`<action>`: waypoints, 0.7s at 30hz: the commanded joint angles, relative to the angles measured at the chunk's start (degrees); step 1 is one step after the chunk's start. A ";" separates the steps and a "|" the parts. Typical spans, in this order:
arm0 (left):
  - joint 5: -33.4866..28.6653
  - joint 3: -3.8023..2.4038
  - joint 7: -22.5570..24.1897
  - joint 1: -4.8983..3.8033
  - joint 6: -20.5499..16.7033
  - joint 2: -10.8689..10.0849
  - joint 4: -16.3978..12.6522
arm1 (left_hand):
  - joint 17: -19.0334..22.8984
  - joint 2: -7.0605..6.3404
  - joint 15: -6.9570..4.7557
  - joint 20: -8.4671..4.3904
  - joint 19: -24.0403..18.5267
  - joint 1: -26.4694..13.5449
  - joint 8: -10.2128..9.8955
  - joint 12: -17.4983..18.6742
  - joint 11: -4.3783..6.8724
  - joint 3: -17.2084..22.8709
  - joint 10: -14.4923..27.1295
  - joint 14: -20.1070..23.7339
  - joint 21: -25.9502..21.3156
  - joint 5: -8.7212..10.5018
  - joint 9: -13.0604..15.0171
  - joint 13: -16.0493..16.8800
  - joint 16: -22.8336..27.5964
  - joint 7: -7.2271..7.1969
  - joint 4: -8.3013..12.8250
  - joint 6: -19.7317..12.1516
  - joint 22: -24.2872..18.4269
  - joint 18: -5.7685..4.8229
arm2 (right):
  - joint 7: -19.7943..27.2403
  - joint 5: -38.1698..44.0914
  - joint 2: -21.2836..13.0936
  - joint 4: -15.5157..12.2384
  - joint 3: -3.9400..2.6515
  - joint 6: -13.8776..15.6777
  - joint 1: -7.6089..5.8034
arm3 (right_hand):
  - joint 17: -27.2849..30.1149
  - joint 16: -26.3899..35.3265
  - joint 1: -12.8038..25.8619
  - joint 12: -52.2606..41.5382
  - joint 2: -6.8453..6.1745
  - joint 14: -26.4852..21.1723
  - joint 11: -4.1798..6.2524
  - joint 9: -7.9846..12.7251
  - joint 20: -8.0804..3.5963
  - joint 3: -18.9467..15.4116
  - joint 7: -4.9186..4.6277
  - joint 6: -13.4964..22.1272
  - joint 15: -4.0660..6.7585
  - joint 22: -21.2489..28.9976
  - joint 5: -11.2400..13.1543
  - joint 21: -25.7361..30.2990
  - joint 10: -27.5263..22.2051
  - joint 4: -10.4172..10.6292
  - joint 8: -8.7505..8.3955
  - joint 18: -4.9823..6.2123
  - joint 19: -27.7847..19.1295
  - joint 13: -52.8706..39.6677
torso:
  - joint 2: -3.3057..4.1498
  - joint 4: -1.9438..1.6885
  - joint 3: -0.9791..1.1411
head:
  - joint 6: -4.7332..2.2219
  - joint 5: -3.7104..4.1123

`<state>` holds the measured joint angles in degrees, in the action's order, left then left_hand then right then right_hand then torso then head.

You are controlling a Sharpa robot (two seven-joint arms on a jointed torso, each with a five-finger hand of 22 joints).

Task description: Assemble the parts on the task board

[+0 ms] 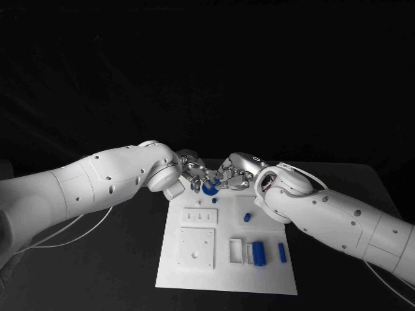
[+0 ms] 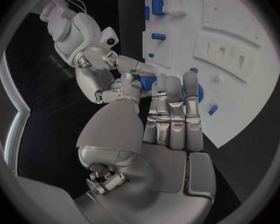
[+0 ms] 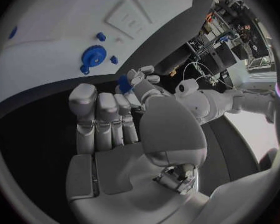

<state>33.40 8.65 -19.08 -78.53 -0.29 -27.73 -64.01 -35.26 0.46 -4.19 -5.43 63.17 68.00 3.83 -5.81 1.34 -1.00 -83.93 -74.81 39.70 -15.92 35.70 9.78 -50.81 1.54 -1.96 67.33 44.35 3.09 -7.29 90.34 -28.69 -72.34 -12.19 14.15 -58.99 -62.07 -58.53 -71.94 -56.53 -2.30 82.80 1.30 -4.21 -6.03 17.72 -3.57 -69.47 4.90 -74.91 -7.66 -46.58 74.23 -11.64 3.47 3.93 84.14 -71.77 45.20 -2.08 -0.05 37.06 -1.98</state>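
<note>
So the black tabletop (image 1: 95,272) carries the white task board (image 1: 228,249), and both robot hands meet right at its far edge. The left robot hand (image 1: 192,173) and right robot hand (image 1: 234,172) are fingertip to fingertip, pinching one small blue part (image 2: 146,80) between them, just above the board's far end. A blue gear (image 3: 93,57) sits on the board just beside them. More blue pieces (image 1: 259,251) lie near the board's close end, well apart from the hands.

No readable text, labels, numbers or signs anywhere.
</note>
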 commanded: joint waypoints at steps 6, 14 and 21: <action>0.85 -0.03 -0.50 -0.02 2.31 0.48 -0.32 | 0.01 -0.01 0.02 0.14 0.02 -0.31 -0.12 0.07 -0.08 -0.79 -2.41 0.43 -0.51 0.29 -0.23 -0.15 -0.26 0.18 -0.18 -0.36 0.28 -1.04 | 0.06 0.63 0.47 -0.06 0.01 -0.66 0.00 | -0.14 0.38 -0.22 0.05 0.52 0.08 0.30 -0.06 -0.31 0.32 -0.04 -0.41 0.23 -5.91 -0.32 -0.21 -0.11 0.04 0.14 0.01 2.69 0.03 | 0.01 -0.06 -0.01 | 0.17 0.00; 1.48 -0.02 -0.79 -0.01 2.65 0.58 -0.46 | 0.08 -1.56 0.12 0.24 0.23 -1.49 -0.14 0.19 -0.21 -0.69 -2.36 0.53 -1.27 1.38 -1.11 0.02 -0.42 0.41 -2.13 -0.38 1.22 -0.98 | -0.25 0.82 0.67 0.11 0.02 -0.72 0.00 | -0.22 0.33 -0.26 0.02 0.53 0.11 0.31 -0.07 -0.30 0.35 -0.04 -0.44 0.23 -5.94 -0.39 -0.34 -0.10 -0.04 0.16 0.00 2.71 0.00 | 0.02 -0.02 0.03 | 0.11 -0.03; 1.56 -0.01 -0.69 0.03 2.45 0.63 -0.50 | 0.12 1.01 0.18 0.31 0.22 0.33 -0.15 0.87 -0.26 0.52 -2.21 0.68 -1.67 0.01 -1.56 -0.32 -0.41 0.38 -1.12 -0.98 1.60 -0.94 | -0.17 0.84 0.85 0.09 0.07 -0.88 0.02 | -0.20 0.41 -0.22 0.05 0.55 0.10 0.31 -0.07 -0.30 0.39 -0.06 -0.40 0.23 -5.93 -0.64 -0.29 -0.12 -0.12 0.15 0.02 2.71 0.01 | 0.03 -0.08 0.02 | 0.21 0.00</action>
<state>34.82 8.69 -20.22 -78.49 1.17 -27.43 -64.20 -35.20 0.83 -3.99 -5.43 63.17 68.37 3.83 -5.20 1.33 -0.80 -83.92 -74.61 38.26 -15.76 34.18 9.49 -51.04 2.03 -3.04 66.80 45.91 3.08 -7.91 90.68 -28.09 -72.03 -12.18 14.03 -59.00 -62.24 -58.29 -72.16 -56.53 -2.52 82.80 1.30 -4.18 -6.03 17.81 -3.55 -69.49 4.90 -74.91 -7.99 -46.58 74.23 -11.87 3.23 3.94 84.14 -71.77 45.22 -2.12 -0.05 37.18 -2.02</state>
